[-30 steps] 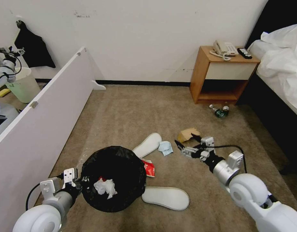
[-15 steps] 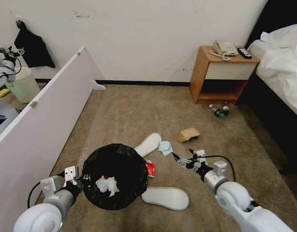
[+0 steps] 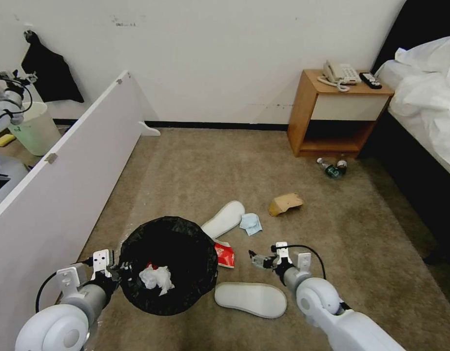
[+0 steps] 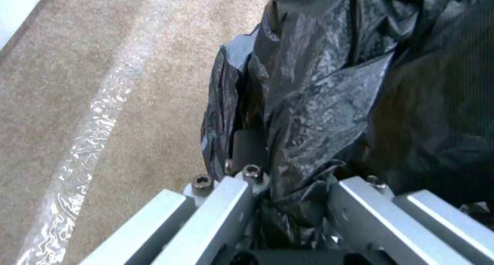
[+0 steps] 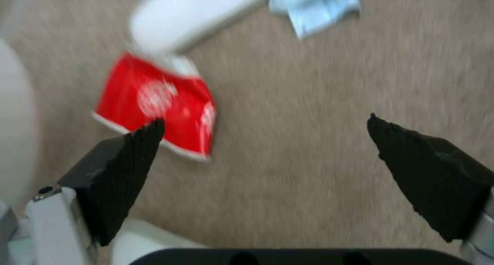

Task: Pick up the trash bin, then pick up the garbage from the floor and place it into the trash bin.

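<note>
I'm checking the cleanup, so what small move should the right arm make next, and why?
Probably ease the open right claw down over the flat red packet and close. The packet lies on the carpet just ahead of its left finger, beside the black-bagged round trash bin that the left claw holds.

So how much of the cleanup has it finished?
Partly done. The trash bin is held by the left gripper, with crumpled tissue inside. The right gripper, jaws open, hovers near the red packet. Two slippers, a blue cloth, cardboard and bottles remain.
</note>
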Motion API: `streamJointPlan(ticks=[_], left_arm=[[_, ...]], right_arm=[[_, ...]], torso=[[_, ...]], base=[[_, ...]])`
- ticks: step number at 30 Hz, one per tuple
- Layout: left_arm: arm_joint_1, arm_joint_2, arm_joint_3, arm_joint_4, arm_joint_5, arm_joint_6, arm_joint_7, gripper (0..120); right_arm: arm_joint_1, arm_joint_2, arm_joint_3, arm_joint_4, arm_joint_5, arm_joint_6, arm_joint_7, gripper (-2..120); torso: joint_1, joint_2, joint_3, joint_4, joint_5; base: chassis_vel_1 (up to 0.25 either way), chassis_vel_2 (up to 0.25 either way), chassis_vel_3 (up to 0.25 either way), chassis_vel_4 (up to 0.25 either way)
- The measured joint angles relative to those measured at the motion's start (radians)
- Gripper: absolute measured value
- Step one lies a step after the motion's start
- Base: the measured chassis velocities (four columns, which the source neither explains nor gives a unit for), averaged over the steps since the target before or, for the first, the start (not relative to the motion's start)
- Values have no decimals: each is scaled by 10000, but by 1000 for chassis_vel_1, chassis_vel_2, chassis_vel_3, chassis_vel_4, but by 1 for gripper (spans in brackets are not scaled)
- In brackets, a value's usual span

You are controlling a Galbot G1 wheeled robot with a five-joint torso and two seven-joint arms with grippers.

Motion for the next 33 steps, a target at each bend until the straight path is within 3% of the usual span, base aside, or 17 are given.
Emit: streamJointPlan(ticks=[24,33], left_arm=[[68,134,-15,24,19,-87,205,0],[126,-14,16,-13,158,-107,227,0]], right_arm=[[-418,304,-12,-504,715,-531,476,100],[-729,123,-146,-746,364,-569,-15,100]], torso=[[0,1,-1,0,1],[0,0,-1,0,0]], base=[[0,0,0,0],[0,0,0,0]])
